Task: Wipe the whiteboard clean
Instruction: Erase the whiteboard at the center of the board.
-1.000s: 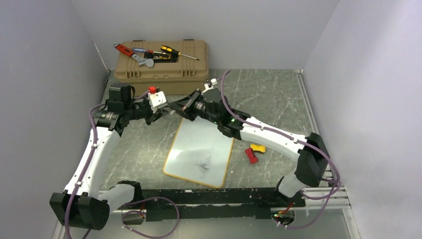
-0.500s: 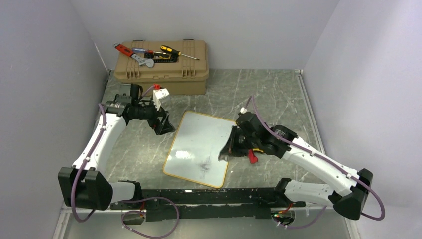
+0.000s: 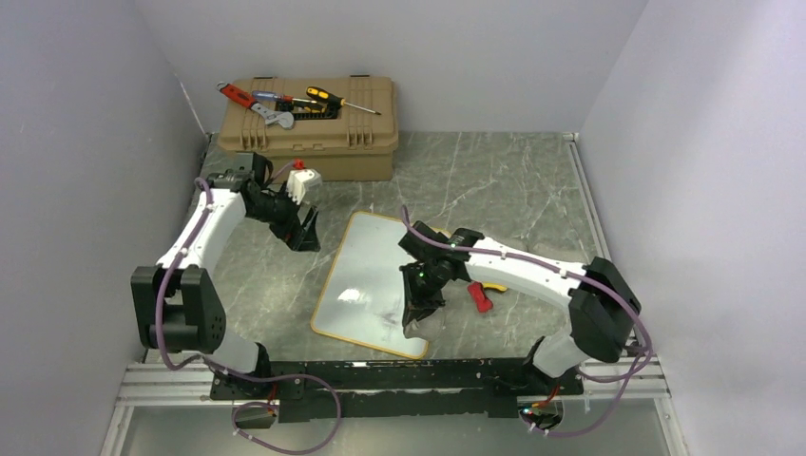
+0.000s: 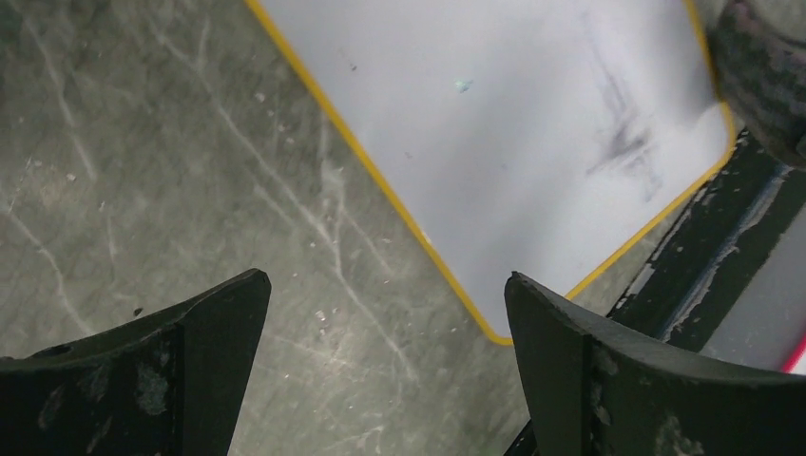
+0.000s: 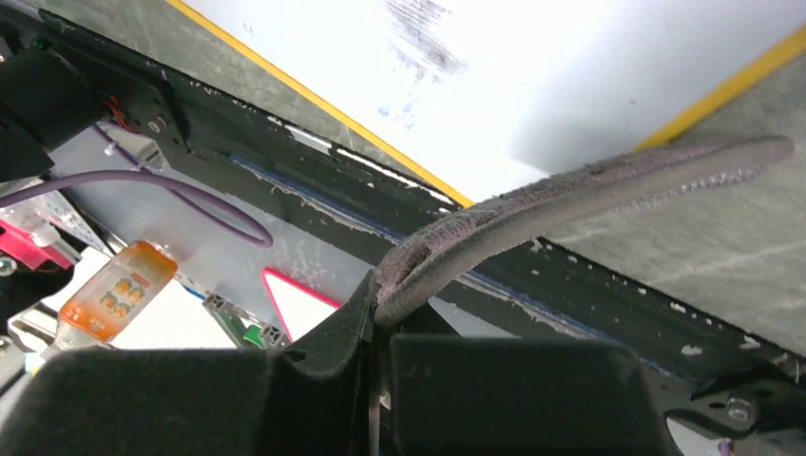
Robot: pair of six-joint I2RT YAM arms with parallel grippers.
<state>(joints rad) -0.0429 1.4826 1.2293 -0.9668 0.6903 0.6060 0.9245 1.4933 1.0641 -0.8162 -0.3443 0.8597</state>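
The whiteboard (image 3: 366,266) lies flat on the table, white with a thin yellow-orange frame, and has a dark grey smudge (image 3: 390,313) near its near edge. My right gripper (image 3: 418,306) hangs over the board's near right corner, shut on a dark grey cloth (image 3: 414,325). In the right wrist view the cloth (image 5: 570,190) sticks out from the closed right gripper (image 5: 380,323) above the whiteboard (image 5: 570,66). My left gripper (image 3: 302,233) stands open and holds nothing, just left of the board's far left corner. In the left wrist view the left gripper (image 4: 382,280) is over bare table beside the whiteboard (image 4: 513,123).
A tan toolbox (image 3: 309,138) stands at the back left with screwdrivers (image 3: 280,100) and a wrench on its lid. A red and yellow object (image 3: 483,293) lies just right of the board. A black rail (image 3: 399,375) runs along the near edge. Walls close in on both sides.
Both grippers were together at the board's far edge. The left one has opened and moved down. The right one has carried the cloth to the board's near right corner.
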